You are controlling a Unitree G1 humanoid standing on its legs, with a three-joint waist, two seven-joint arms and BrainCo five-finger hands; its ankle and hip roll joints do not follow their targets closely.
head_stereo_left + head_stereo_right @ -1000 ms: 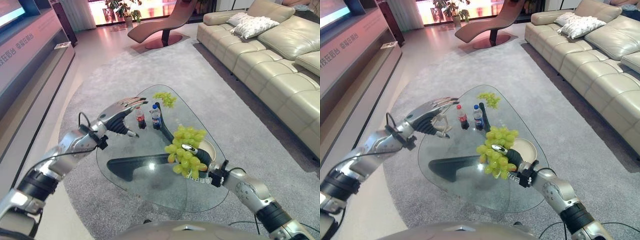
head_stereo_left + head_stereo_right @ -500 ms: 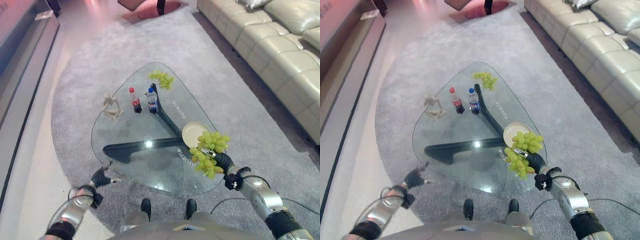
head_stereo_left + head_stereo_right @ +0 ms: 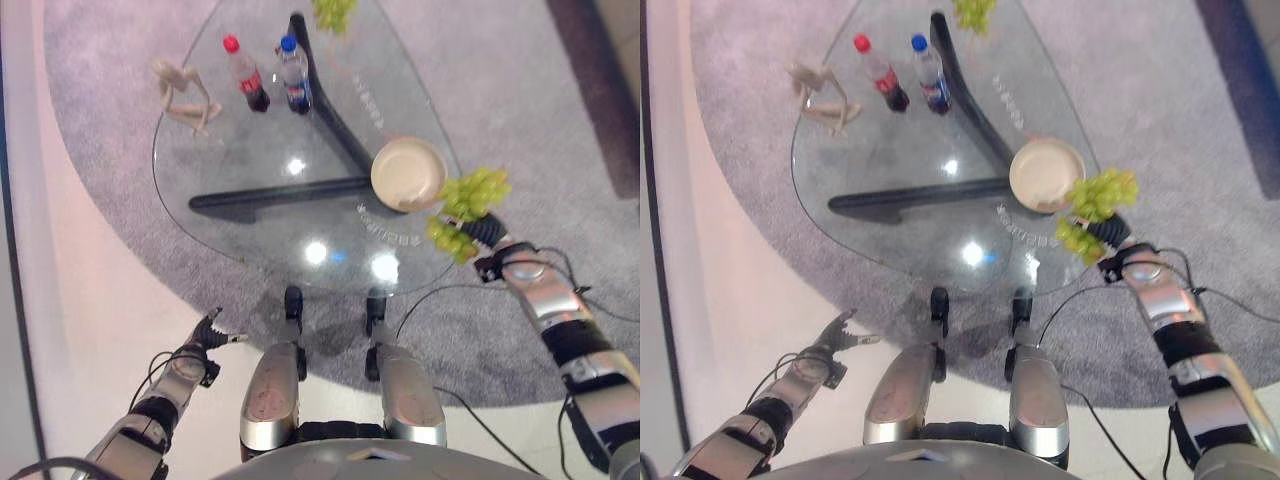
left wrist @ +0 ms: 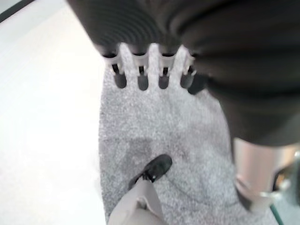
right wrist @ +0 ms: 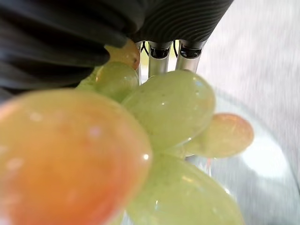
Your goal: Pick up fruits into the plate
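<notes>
Head pair looks almost straight down from high up. Both eyes share the glass table (image 3: 250,160), the plate (image 3: 408,172) at its near right edge, two bottles (image 3: 900,72) at the far side and the grey rug (image 3: 120,150). Right eye sits slightly rightward, so everything shifts a little. My left wrist camera points down past my left hand (image 4: 150,70) at rug and floor (image 4: 47,117), low. My right wrist camera is pressed against the grapes (image 5: 168,108), table edge beyond.

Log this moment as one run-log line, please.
right robot hand: shut on grape bunch, beside plate | left robot hand: low, off table | plate: empty | second bunch: far edge
</notes>
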